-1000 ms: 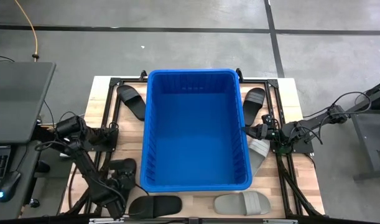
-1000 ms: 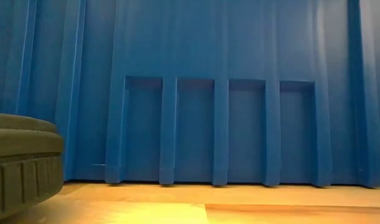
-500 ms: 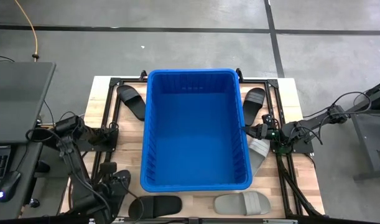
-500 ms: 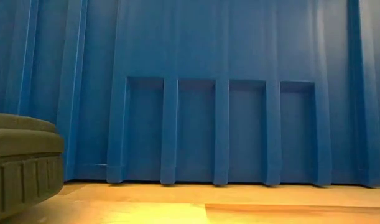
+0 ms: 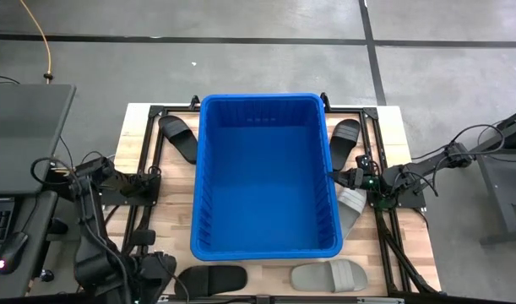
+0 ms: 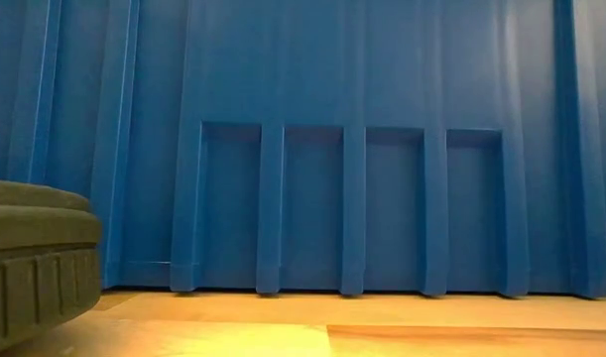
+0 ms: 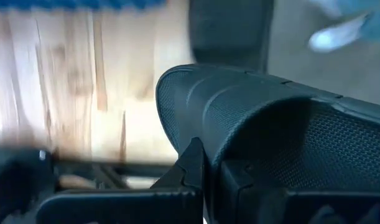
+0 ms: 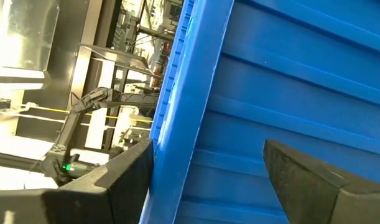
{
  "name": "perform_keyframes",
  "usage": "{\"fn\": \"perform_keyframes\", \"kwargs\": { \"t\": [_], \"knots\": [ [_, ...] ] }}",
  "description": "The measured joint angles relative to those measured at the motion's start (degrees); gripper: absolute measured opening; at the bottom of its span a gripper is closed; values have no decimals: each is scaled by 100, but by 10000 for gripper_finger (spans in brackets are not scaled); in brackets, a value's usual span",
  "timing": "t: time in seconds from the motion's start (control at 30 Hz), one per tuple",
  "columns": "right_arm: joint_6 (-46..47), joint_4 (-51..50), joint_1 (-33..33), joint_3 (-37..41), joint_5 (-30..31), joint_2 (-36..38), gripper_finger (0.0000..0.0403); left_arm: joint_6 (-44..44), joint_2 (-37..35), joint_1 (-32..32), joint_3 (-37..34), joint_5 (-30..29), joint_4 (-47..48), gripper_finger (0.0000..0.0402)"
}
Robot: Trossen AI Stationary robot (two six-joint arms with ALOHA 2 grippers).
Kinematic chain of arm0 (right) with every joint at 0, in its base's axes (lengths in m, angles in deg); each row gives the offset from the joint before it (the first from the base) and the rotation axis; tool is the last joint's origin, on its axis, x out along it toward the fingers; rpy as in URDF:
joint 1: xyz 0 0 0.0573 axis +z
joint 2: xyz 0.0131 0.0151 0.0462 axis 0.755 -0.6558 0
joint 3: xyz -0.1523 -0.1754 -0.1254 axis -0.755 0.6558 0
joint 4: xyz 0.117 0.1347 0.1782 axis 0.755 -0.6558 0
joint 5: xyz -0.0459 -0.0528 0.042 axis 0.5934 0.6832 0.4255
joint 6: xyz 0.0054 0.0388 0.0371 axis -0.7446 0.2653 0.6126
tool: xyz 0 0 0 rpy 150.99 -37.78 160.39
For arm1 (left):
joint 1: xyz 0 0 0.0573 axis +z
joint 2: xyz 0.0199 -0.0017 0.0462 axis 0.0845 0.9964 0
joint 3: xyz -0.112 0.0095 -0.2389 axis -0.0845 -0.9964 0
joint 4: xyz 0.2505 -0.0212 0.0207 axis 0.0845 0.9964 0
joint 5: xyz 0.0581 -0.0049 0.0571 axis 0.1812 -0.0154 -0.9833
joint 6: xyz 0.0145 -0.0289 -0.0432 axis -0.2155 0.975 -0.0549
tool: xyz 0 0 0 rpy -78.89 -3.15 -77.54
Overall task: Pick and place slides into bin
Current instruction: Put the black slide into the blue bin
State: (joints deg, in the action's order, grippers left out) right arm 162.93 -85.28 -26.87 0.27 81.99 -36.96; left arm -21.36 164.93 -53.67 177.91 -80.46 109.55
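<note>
Left gripper (image 5: 160,268) sits at the near left, fingers closed. Right gripper (image 5: 349,177) waits at the right, fingers spread.

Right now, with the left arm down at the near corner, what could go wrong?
The left gripper is shut right at the end of a black slide, so a shallow grip could let it slip on the lift. The bin has tall walls, so a low carry could clip its rim. The right gripper, open, straddles the bin's right rim; moving it could shove the bin.

A workshop or robotics lab: bare grey concrete floor (image 5: 241,59) with dark seam lines, a wooden bench (image 5: 177,181), metal racks (image 8: 109,81) beyond.
</note>
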Motion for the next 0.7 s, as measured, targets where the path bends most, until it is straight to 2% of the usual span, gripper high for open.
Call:
{"fn": "perform_keyframes", "kwargs": {
  "t": [0.2, 0.3, 0.4, 0.5, 0.63, 0.7],
  "knots": [
    [279, 46, 0, 5, -96, -2, 281, -167, -2, 5, 670, -921, 1, 0],
    [349, 251, -11, 21, -289, -4, 281, -127, 0, 7, 895, -1098, 3, 0],
    [360, 471, 0, 37, -749, -15, 281, 4, 0, 7, 1125, -1195, 4, 0],
    [641, 722, 0, 39, -1130, -15, 281, 47, 2, 22, 1425, -1555, 3, 0],
    [862, 1125, -4, -12, -1424, -14, 281, -39, 2, 372, 1763, -1804, 3, 0],
    [995, 900, 0, -206, -1807, -9, 281, -267, -1, 561, 1901, -1848, -4, 0]
  ]
}}
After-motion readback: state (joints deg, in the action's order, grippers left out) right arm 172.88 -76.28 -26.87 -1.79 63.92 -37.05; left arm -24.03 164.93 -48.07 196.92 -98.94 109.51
